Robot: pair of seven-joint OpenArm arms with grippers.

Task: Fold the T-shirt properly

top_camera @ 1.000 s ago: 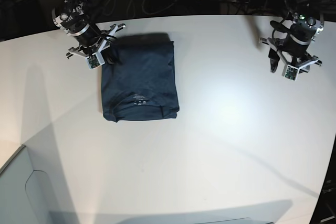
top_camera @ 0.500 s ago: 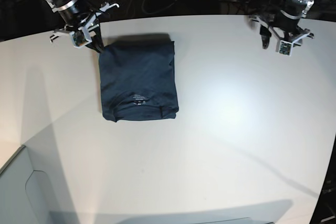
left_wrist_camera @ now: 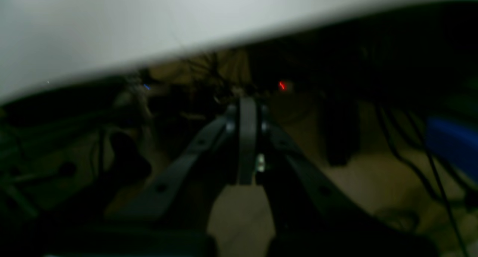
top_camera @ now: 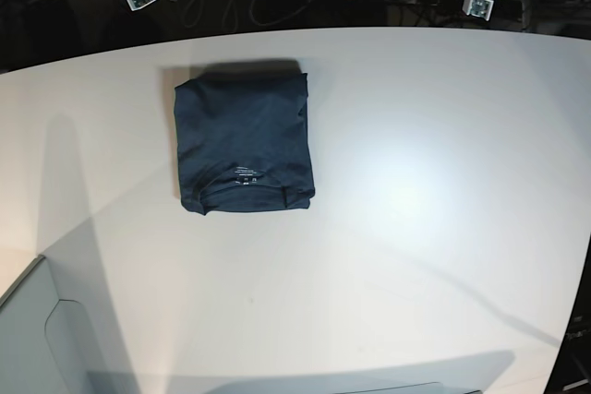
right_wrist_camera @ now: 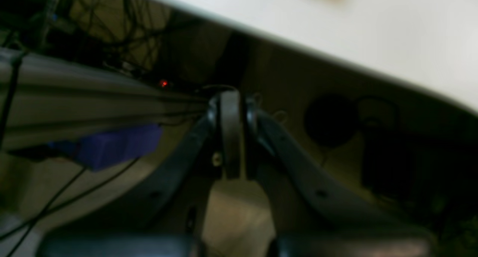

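Blurred wrist views. Left gripper (left_wrist_camera: 247, 137) and right gripper (right_wrist_camera: 231, 133), both clamped on nothing, beyond the table's (top_camera: 416, 228) far edge. Folded T-shirt (top_camera: 243, 140) far-left on the table, wide bare surface right and near.

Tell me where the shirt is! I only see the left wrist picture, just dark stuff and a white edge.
Observer: The T-shirt lies folded in a neat rectangle on the white table.
Child: Is anyone holding it?
Observer: No. The right gripper is shut on nothing, off past the table's far edge.
Child: Which way does the neck point?
Observer: Toward the near side; its small pale label shows by the bottom fold.
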